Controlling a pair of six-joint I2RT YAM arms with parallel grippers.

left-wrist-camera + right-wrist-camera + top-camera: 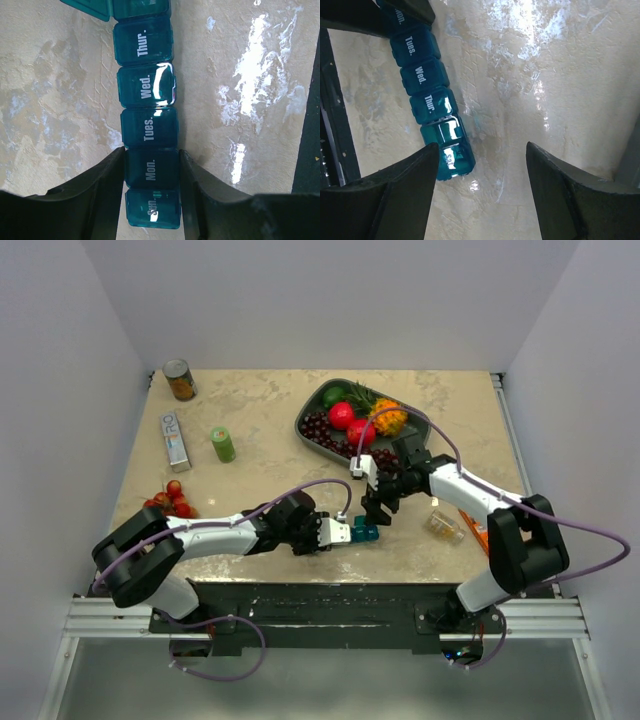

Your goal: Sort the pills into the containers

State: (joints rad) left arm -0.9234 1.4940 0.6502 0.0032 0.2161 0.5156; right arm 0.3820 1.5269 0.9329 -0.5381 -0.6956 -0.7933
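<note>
L arm [210, 535] lies low along near edge of worktop [260, 420], reaching right to mid-edge. L hand [338, 532] has fingers [112, 175] clamped on both sides of organiser strip [147, 125]. R arm [470, 490] comes in from near-right corner, wrist tipped down. R hand [376, 510] has fingers [415, 165] spread wide apart.

Bright, even light is filling the top view. In both wrist views white glare is shining on the table [260, 75] and the containers [161, 80]; the bottom corners are looking dark.
</note>
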